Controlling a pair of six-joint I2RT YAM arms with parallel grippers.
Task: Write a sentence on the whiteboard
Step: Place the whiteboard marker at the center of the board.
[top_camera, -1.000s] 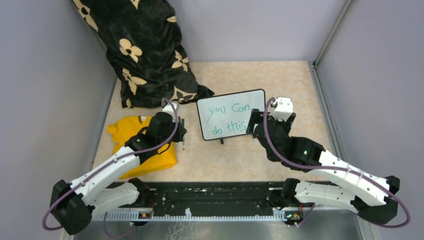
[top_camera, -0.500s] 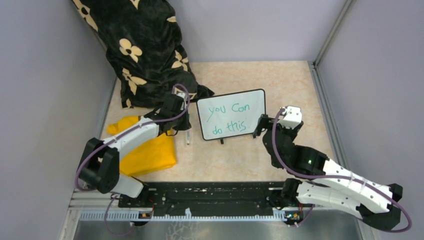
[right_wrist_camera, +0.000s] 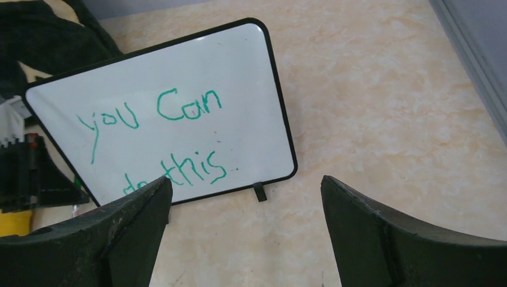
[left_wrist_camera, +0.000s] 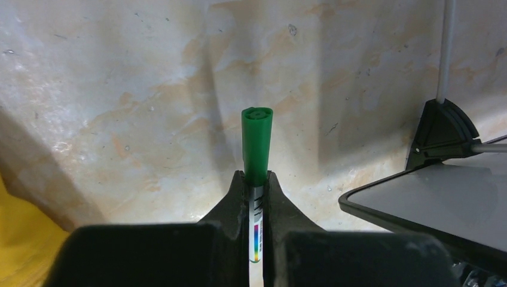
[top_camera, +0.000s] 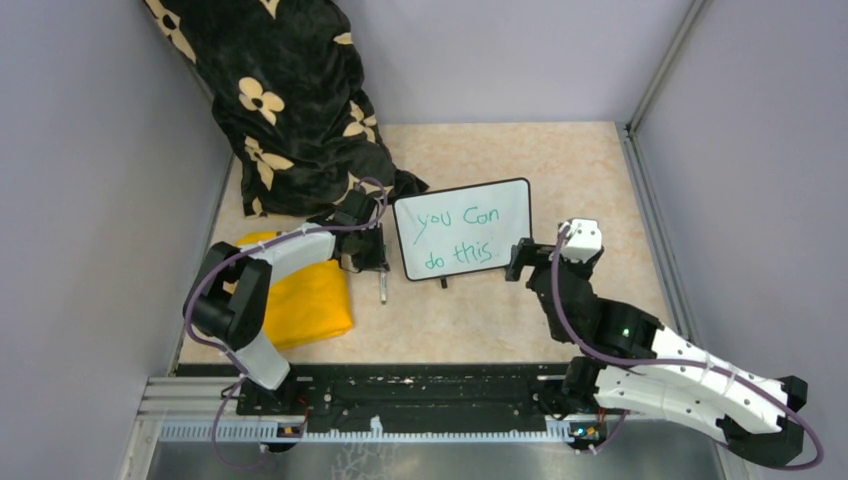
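Note:
The whiteboard (top_camera: 465, 230) stands tilted on its small black feet mid-table, and it also shows in the right wrist view (right_wrist_camera: 179, 89). The sentence (top_camera: 458, 238) is in green marker on two lines, "you Can" over "do this" (right_wrist_camera: 173, 137). My left gripper (top_camera: 372, 262) sits just left of the board's lower left corner (left_wrist_camera: 442, 203). It is shut (left_wrist_camera: 256, 179) on a green marker (left_wrist_camera: 256, 140) that points toward the near edge of the table. My right gripper (top_camera: 522, 262) is open (right_wrist_camera: 246, 191) just off the board's lower right corner, with nothing between its fingers.
A folded yellow cloth (top_camera: 300, 300) lies left of the left gripper. Black fabric with cream flowers (top_camera: 290, 110) is heaped at the back left. Grey walls close in three sides, and a black rail (top_camera: 430, 390) runs along the near edge.
My left arm has lowered the marker toward the table beside the board's lower left corner. My right gripper has moved only a little by the board's right edge.

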